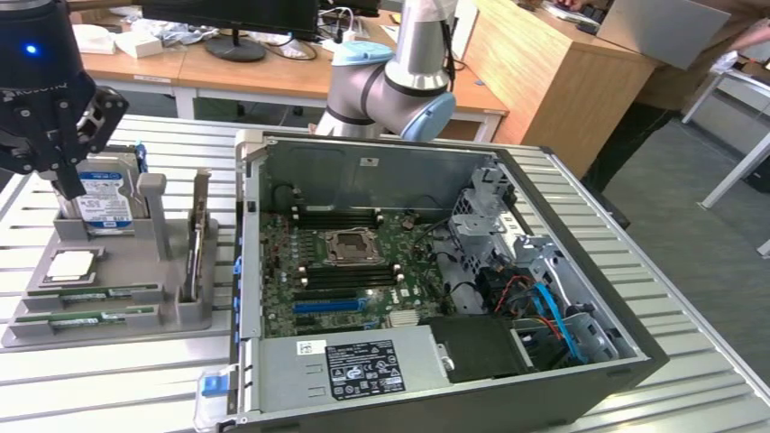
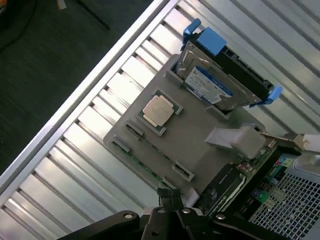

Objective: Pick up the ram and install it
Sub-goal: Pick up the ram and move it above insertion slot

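Exterior view: ram (image 1: pixel 85 317) in grey tray (image 1: pixel 126 271)

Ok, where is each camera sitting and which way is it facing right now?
Exterior view: off the arm, raised, looking down over the open computer case and gray tray; the arm and gripper show.
Wrist view: on the wrist, looking down at the tray; the shut gripper shows.
Shared: the tray, the hard drive, the gripper.

Open above ram (image 1: pixel 90 292) at holder (image 1: pixel 126 262) near end; hard drive (image 1: pixel 106 203) blocks far end; upright card (image 1: pixel 197 239), case (image 1: pixel 361 176) crowd the exterior view's right.
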`<act>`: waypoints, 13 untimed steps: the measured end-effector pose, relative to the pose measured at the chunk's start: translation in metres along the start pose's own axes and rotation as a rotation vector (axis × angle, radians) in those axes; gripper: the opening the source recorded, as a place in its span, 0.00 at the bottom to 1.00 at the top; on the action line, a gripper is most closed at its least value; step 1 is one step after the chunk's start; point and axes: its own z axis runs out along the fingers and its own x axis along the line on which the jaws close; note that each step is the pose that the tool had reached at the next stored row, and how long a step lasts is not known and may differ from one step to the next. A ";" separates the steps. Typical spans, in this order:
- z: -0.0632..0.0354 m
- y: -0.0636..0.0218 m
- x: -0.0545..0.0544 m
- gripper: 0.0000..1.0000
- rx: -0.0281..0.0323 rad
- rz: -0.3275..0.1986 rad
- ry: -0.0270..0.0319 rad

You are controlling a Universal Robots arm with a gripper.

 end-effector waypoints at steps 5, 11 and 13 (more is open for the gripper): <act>0.0002 0.0000 0.000 0.10 -0.0021 -0.091 0.0040; 0.0005 0.0000 0.000 0.10 -0.0046 -0.198 0.0088; 0.0005 0.0000 0.000 0.10 -0.0053 -0.231 0.0104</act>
